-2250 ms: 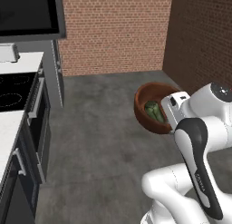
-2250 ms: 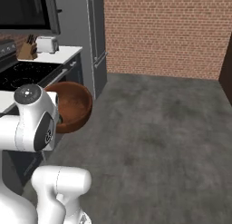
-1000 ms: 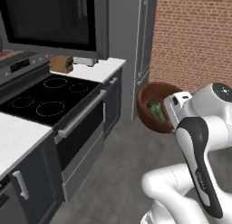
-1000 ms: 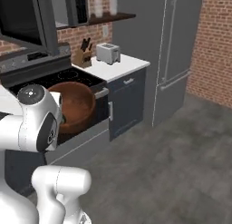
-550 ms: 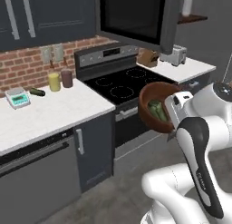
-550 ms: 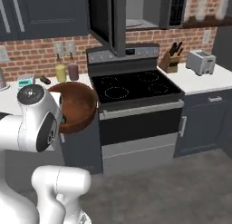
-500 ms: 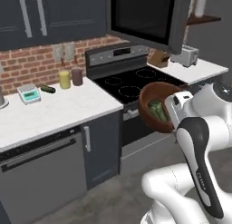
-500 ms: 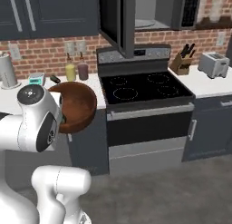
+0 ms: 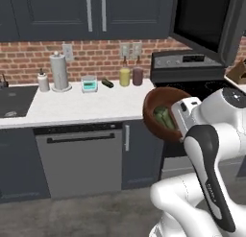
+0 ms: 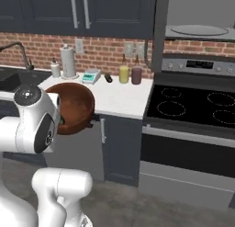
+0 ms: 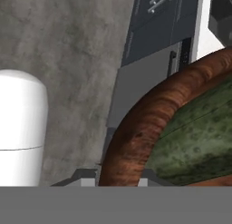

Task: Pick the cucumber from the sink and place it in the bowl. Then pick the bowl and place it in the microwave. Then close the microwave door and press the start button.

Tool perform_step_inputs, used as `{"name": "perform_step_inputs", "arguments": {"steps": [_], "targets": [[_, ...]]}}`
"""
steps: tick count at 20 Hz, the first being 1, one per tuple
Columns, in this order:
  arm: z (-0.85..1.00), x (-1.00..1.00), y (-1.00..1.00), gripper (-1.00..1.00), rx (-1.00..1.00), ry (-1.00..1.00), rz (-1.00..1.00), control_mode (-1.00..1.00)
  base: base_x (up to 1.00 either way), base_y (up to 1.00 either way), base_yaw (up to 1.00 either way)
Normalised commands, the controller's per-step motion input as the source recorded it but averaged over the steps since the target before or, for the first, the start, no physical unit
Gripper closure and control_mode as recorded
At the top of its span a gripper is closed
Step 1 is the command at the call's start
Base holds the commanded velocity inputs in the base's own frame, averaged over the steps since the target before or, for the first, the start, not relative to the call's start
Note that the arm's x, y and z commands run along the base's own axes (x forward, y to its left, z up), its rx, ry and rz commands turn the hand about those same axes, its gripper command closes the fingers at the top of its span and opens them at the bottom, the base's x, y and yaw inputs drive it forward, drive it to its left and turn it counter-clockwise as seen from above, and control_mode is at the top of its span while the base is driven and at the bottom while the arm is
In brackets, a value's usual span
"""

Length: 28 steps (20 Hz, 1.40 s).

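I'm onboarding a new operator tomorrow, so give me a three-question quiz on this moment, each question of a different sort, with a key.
1. True or false: the cucumber lies inside the bowl.
2. Where is the bowl? A) on the counter B) held up at the arm's hand, off every surface C) inside the microwave
3. Fill in: the microwave door stands ____.

Key: 1 true. 2 B; the hand view shows the bowl's rim right at the hand. 3 open; the turntable is visible inside.
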Motion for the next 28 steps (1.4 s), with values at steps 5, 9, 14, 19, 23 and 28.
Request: {"name": "perform_step_inputs", "arguments": {"steps": [5,9,14,19,23,28], "targets": [[0.00,0.00,0.00,1.00,0.00,0.00,0.00,1.00,-0.53,-1.00,0.15],[0.00,0.00,0.00,1.00,0.00,0.00,0.00,1.00,-0.64,-1.00,0.08],[0.00,0.00,0.00,1.00,0.00,0.00,0.00,1.00,-0.11,-1.00,0.10],[0.00,0.00,0.00,1.00,0.00,0.00,0.00,1.00,0.39,-0.91,0.21],[0.00,0.00,0.00,1.00,0.00,0.00,0.00,1.00,0.63,-0.78,0.26],[0.00,0.00,0.00,1.00,0.00,0.00,0.00,1.00,0.57,-0.17,0.17]]}}
